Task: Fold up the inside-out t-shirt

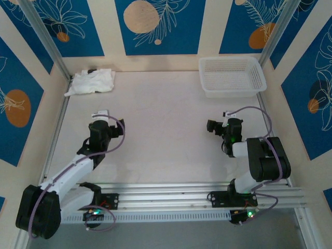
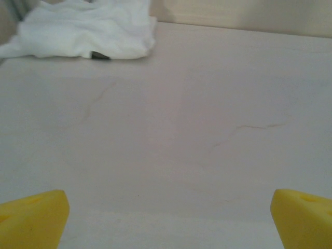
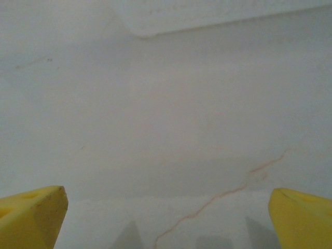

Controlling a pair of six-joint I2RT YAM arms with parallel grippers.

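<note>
The inside-out t-shirt [image 1: 92, 82] lies as a compact white bundle in the far left corner of the table; in the left wrist view the t-shirt [image 2: 83, 33] sits at the upper left, well ahead of my fingers. My left gripper [image 1: 112, 125] hovers over bare table some way nearer than the shirt, and the left gripper [image 2: 168, 223] is open with nothing between its yellow fingertips [image 2: 32, 218]. Over on the right side my right gripper [image 1: 213, 126] points forward; the right gripper [image 3: 168, 220] also stands open over bare tabletop.
A white plastic mesh basket [image 1: 231, 93] stands at the far right; the basket's edge [image 3: 207, 13] shows at the top of the right wrist view. Patterned walls close in the table on three sides. An aluminium rail [image 1: 171, 194] runs along the near edge.
</note>
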